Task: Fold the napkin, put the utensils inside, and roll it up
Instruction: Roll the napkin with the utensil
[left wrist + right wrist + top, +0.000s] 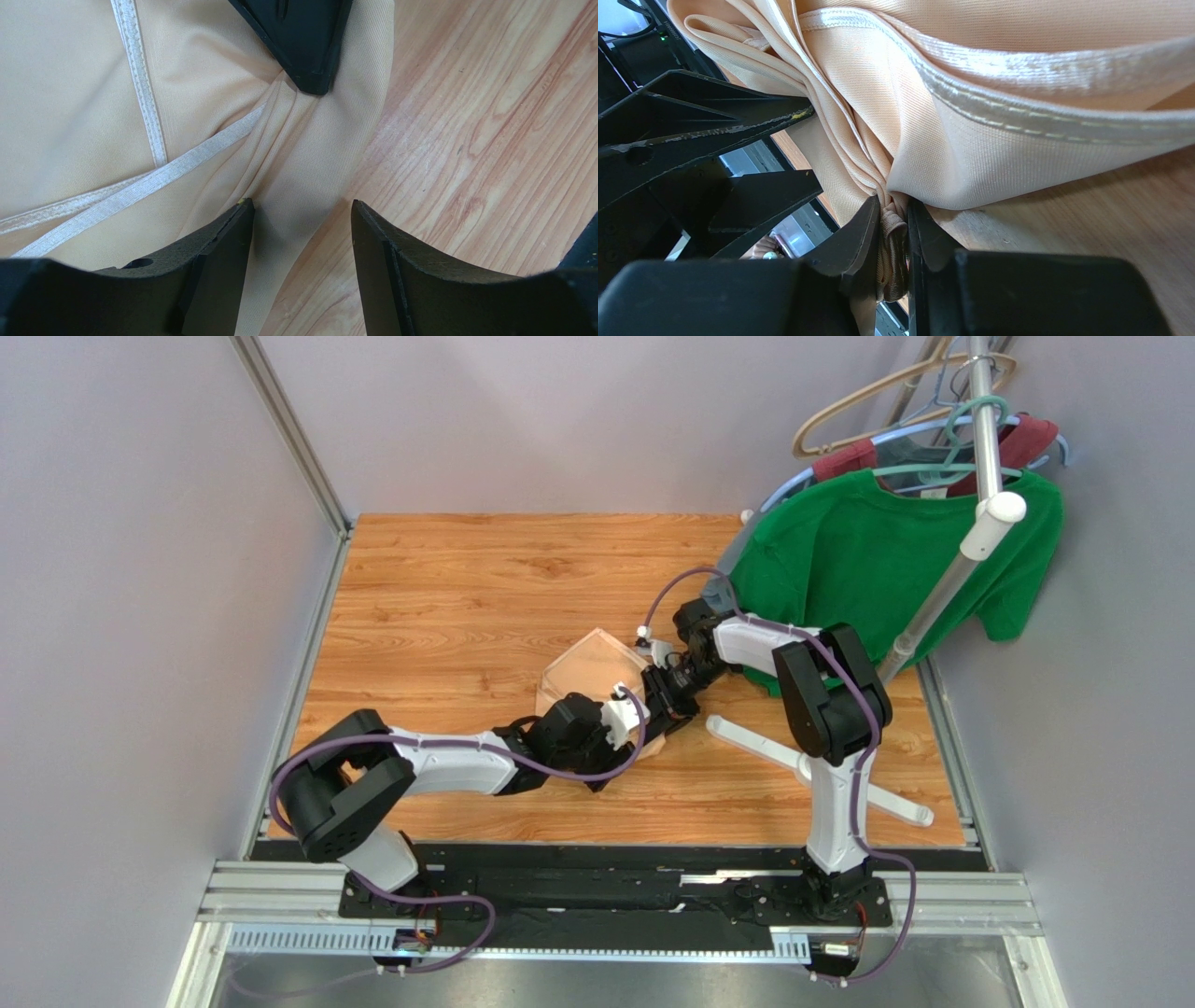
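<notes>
Peach-tan napkin [63, 84] with paler hem; light woodgrain table [463, 588].

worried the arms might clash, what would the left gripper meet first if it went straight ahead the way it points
First the gathered napkin, partly inside the open left gripper; just beyond, the right gripper pinching that fold. Depth unclear, but it looks close.

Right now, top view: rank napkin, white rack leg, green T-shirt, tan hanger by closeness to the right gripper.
1. napkin, held by right gripper
2. white rack leg, near right
3. green T-shirt, far right
4. tan hanger, farthest back
</notes>
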`<action>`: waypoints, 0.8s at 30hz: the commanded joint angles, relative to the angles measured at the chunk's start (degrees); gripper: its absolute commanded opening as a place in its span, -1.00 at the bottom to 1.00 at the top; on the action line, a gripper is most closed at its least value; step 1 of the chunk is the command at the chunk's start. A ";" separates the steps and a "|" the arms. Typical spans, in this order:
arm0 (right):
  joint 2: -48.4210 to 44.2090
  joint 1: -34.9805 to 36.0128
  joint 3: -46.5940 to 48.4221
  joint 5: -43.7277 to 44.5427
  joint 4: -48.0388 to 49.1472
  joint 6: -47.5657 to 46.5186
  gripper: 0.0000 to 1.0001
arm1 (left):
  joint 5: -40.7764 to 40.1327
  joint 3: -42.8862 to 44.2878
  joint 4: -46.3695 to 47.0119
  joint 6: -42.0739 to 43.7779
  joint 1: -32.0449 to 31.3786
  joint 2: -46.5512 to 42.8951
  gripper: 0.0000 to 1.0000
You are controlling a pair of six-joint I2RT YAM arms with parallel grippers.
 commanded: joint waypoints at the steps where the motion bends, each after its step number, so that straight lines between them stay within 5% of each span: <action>1: 0.87 -0.54 2.16 -4.46 -1.06 -0.74 -1.00 | -2.76 2.47 -1.04 1.46 -0.93 0.68 0.24; 9: 2.54 -1.69 3.04 -7.37 -3.26 -2.41 -1.00 | -5.40 3.35 -3.77 0.93 -2.16 3.75 0.07; 13: 2.63 -2.30 2.78 -8.51 -3.35 -2.59 -1.00 | -5.75 2.47 -3.95 -0.82 -2.16 4.11 -0.31; 18: 2.54 -2.57 2.60 -10.27 -2.91 -2.68 -1.00 | -4.44 1.33 -3.07 -1.09 -2.16 4.37 -0.51; 21: 2.19 -2.65 2.34 -10.62 -2.47 -2.24 -0.82 | -3.47 1.33 -3.25 -1.79 -2.16 4.81 -0.54; 22: 1.67 -2.65 1.99 -10.71 -2.03 -1.89 -0.58 | -3.21 1.15 -2.98 -2.05 -2.16 4.81 -0.55; 24: 0.09 -2.74 1.29 -11.32 -0.10 -0.66 -0.43 | -3.29 0.45 -2.63 -3.11 -2.16 4.55 -0.57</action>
